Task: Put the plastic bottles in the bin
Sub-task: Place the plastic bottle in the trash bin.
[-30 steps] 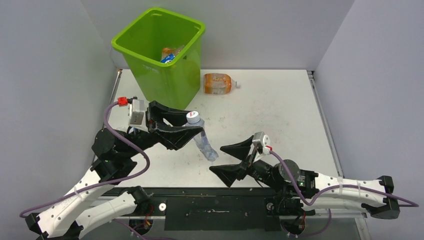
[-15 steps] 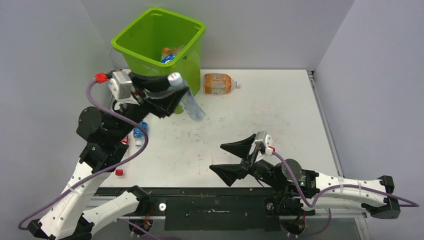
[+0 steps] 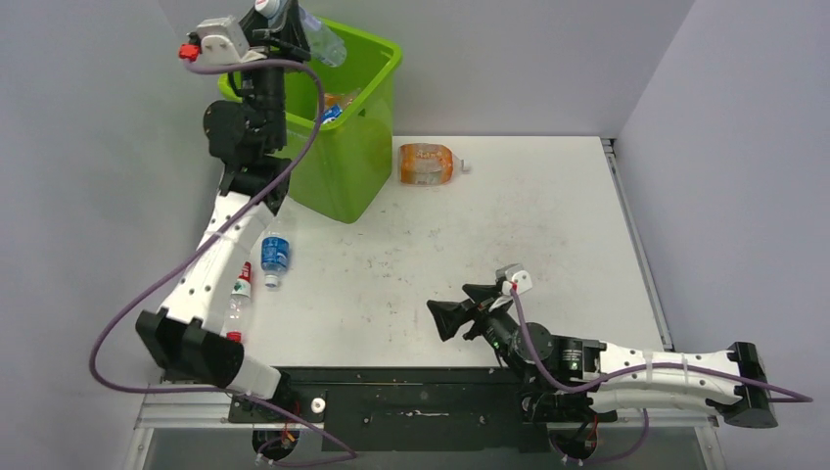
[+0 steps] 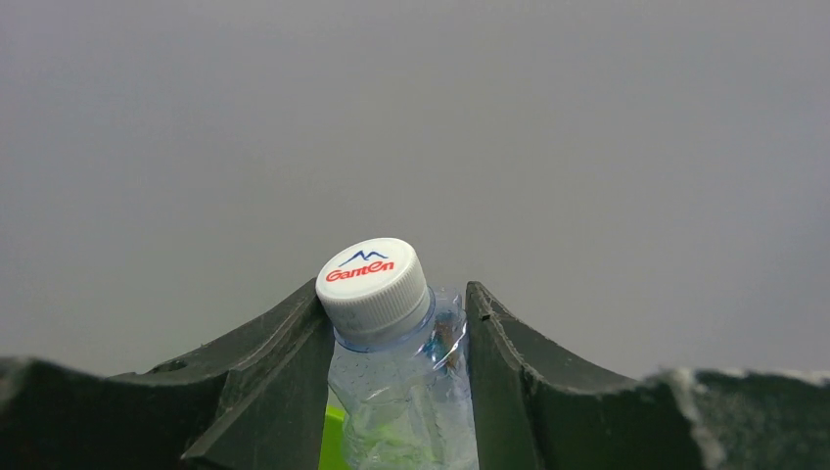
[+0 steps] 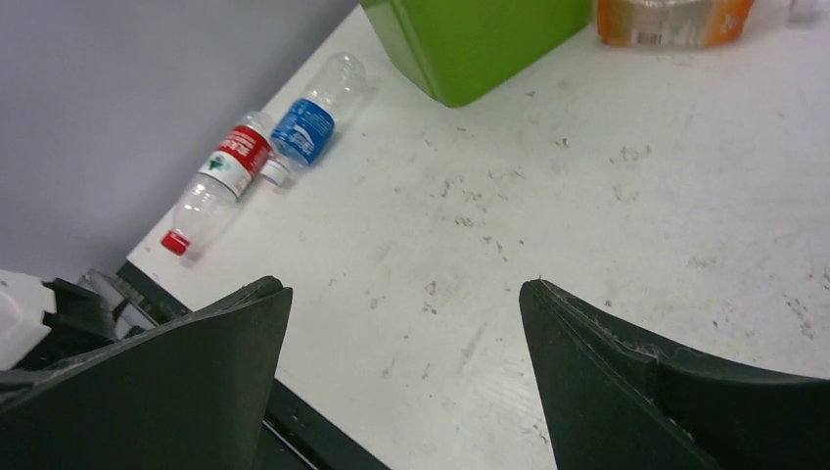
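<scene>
Lime-green plastic, the bin (image 3: 338, 171) has the left gripper (image 4: 394, 294) raised above its rim, clamped on the neck of a clear white-capped bottle (image 3: 323, 44). More bottles (image 3: 333, 103) lie inside the bin. An orange bottle (image 3: 426, 164) lies just right of the bin. A blue-labelled bottle (image 3: 275, 253) and a red-labelled bottle (image 3: 238, 294) lie near the bin's front left. The right gripper (image 5: 406, 294), well in front of the bin, gapes wide, empty.

Clear bottle (image 4: 406, 397), white Ganten cap (image 4: 372, 281), clamped between black fingers (image 4: 264, 392), grey wall (image 4: 411, 117) behind
</scene>
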Motion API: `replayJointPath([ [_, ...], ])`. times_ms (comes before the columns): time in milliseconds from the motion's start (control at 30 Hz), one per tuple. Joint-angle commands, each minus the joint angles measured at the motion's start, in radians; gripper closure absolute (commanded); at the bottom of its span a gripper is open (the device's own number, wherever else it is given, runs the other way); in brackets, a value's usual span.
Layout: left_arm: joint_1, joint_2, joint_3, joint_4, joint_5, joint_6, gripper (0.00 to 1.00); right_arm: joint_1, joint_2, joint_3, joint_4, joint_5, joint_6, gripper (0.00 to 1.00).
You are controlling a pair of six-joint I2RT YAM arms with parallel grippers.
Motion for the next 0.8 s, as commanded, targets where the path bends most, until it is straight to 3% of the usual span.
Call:
replayJointPath([
  [0, 0.023, 0.155, 0.125, 0.144, -0.055, -0.002, 1.0, 0.001, 0.032, -0.052, 0.008, 0.067, 0.084, 0.1],
  [233, 0.031, 0.342, 0.265, 0.177, -0.039, 0.045, 1.0, -0.002, 0.036, -0.133, 0.086, 0.084, 0.077, 0.1],
  [367, 0.037, 0.394, 0.263, 0.211, -0.103, 0.104, 1.0, -0.005, 0.034, -0.144, 0.056, 0.085, 0.082, 0.1],
  [433, 0.041, 0.39, 0.234, 0.228, -0.177, 0.143, 0.81, -0.005, 0.021, -0.147, 0.022, 0.101, 0.095, 0.1],
  [533, 0.049, 0.368, 0.205, 0.256, -0.272, 0.222, 0.36, -0.006, -0.028, -0.165, -0.021, 0.122, 0.105, 0.1],
  [567, 0.051, 0.357, 0.203, 0.258, -0.294, 0.226, 0.13, -0.006, -0.05, -0.175, -0.027, 0.125, 0.103, 0.1],
  [600, 0.053, 0.342, 0.2, 0.259, -0.303, 0.22, 0.03, -0.006, -0.07, -0.185, -0.029, 0.127, 0.097, 0.1],
  [767, 0.038, 0.213, 0.15, 0.265, -0.215, 0.143, 0.04, -0.01, -0.134, -0.2, -0.036, 0.128, 0.062, 0.1],
])
